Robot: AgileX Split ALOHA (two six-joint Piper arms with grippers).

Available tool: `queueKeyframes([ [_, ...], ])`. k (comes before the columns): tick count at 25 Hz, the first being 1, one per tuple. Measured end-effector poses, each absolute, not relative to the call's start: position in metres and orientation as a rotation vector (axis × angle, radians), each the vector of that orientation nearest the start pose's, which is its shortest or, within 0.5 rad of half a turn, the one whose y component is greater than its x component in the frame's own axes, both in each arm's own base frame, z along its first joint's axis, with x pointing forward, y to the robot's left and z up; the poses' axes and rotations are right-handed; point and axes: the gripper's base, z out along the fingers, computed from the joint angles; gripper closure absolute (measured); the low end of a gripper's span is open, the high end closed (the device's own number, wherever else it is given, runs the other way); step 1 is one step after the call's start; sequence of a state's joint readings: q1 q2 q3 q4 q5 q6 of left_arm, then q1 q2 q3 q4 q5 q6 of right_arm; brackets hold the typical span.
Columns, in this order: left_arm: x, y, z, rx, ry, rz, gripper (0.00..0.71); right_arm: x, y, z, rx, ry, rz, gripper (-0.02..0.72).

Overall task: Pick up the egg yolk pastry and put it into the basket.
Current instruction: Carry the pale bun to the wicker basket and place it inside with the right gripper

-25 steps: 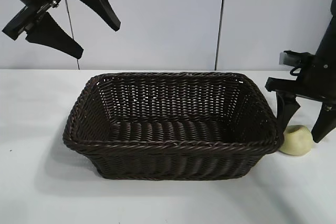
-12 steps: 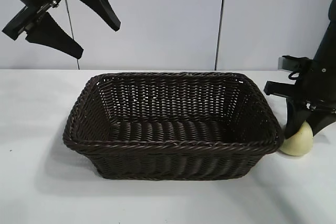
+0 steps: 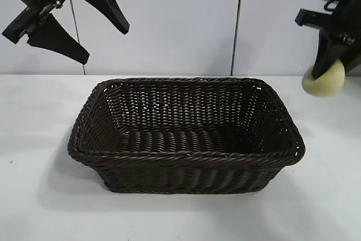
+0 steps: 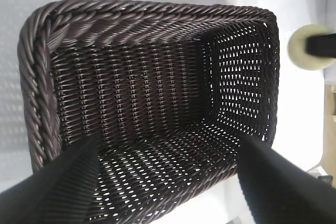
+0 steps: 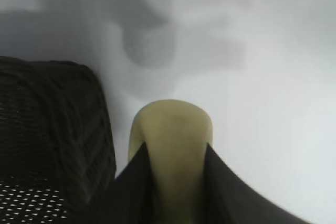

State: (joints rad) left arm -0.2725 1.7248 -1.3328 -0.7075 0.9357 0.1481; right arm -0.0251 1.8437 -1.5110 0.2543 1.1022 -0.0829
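**Already aloft: pastry pinched beside the basket**

Largest, the basket is sitting on the table, nothing showing inside. Above its left end the left gripper is hanging with fingers spread. The right gripper is clamping the egg yolk pastry in the air just off the right rim. It is probably light, soft, dentable, so a gentle side grip suits. The right wrist view is showing the fingers pressing its flanks.

We see the small, rounded pale yellow-cream egg yolk pastry up in the air, off to the right of the large rectangular dark brown woven wicker basket. The basket sits upright on the white table, nothing inside it.
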Motion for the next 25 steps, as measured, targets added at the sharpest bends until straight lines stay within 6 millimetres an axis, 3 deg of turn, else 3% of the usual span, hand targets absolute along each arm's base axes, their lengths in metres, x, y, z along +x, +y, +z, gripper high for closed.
queueKeyframes([
  [6,0.336,-0.143,0.272,0.116,2.718,-0.922,0.175,0.38,0.017,0.268,0.036,2.875,0.425,0.524],
  [10,0.336,-0.143,0.272,0.116,2.719,-0.922,0.175,0.38,0.032,0.269,-0.021,2.861,0.493,0.524],
  [19,0.336,-0.143,0.272,0.116,2.719,-0.922,0.175,0.365,0.121,0.27,-0.346,2.831,0.542,0.524],
  [25,0.336,-0.143,0.272,0.116,2.719,-0.922,0.175,0.351,0.167,0.27,-0.494,2.794,0.554,0.524],
])
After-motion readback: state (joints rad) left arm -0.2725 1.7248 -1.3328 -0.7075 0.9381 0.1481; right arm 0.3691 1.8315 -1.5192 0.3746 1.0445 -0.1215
